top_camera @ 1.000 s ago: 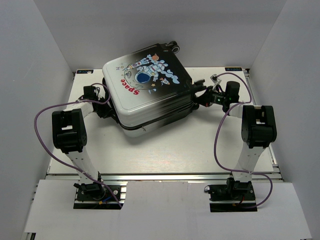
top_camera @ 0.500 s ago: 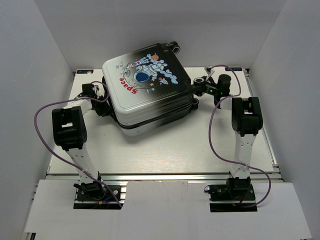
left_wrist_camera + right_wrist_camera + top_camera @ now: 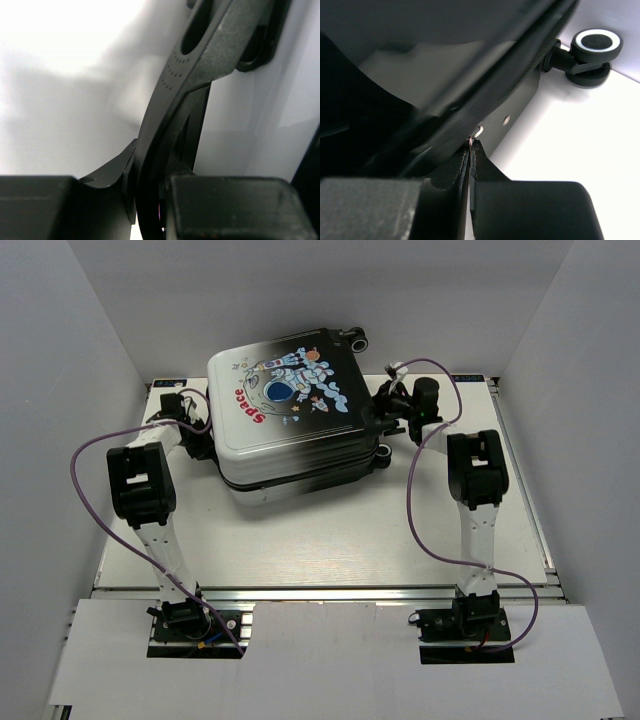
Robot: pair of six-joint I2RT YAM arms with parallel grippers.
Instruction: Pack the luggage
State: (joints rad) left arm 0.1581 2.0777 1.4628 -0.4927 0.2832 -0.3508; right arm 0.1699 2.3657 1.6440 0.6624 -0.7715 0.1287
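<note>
The luggage (image 3: 290, 410) lies flat and closed at the back of the table, astronaut print and red "Space" word facing up, wheels (image 3: 357, 340) at the right side. My left gripper (image 3: 205, 443) is at its left side, shut on the black side handle (image 3: 200, 65), which runs between the fingers (image 3: 150, 200). My right gripper (image 3: 380, 428) is at the luggage's right side. In the right wrist view its tips (image 3: 471, 145) are pinched shut on the small metal zipper pull (image 3: 478, 132), beside the zip line (image 3: 530, 70). A black wheel (image 3: 594, 49) shows beyond.
White walls enclose the table (image 3: 330, 540) on the left, back and right. Purple cables (image 3: 425, 510) loop off both arms. The arm bases (image 3: 190, 625) sit at the near edge.
My right gripper has moved left and toward the back along the luggage's right side. The luggage has turned slightly. My left gripper has moved back with it.
</note>
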